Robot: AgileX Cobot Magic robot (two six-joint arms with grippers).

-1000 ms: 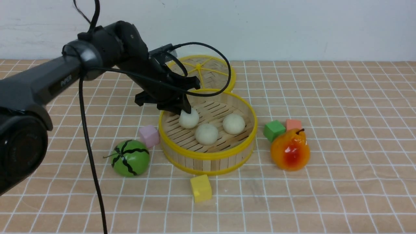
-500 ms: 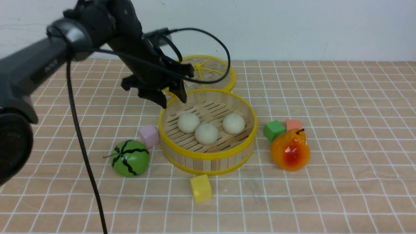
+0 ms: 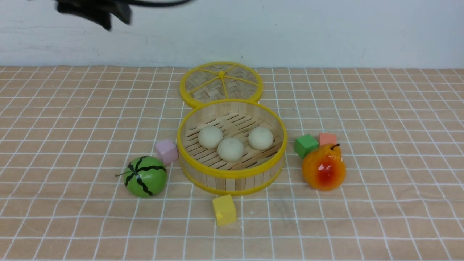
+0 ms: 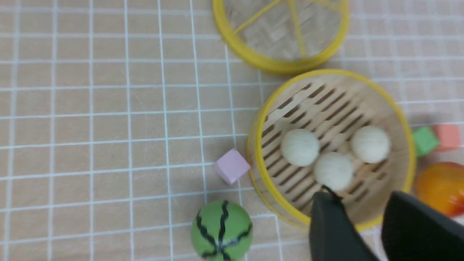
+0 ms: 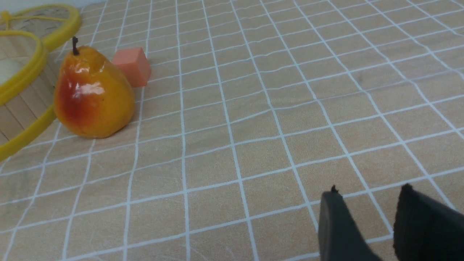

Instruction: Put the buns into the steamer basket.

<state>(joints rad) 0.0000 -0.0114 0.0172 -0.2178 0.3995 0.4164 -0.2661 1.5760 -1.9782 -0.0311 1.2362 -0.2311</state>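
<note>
Three off-white buns (image 3: 210, 137) (image 3: 231, 149) (image 3: 260, 138) lie on the slatted floor of the steamer basket (image 3: 232, 173) at the middle of the table. From the left wrist view the same buns (image 4: 300, 147) (image 4: 333, 170) (image 4: 370, 144) show inside the basket (image 4: 337, 72). My left gripper (image 3: 117, 21) is high at the top left, blurred, far from the basket; its jaws (image 4: 360, 197) stand apart with nothing between them. My right gripper (image 5: 369, 192) hovers low over bare tablecloth, open and holding nothing, away from the basket (image 5: 21, 76).
The woven lid (image 3: 221, 83) lies behind the basket. A watermelon ball (image 3: 145, 176) and pink cube (image 3: 166, 151) sit to its left. A pear (image 3: 323, 166), green cube (image 3: 305, 145) and salmon cube (image 3: 327, 139) sit to its right. A yellow cube (image 3: 224, 209) lies in front.
My left gripper let go of the left bun in the basket, then rose and swung away to the upper left. The buns have not moved since.
</note>
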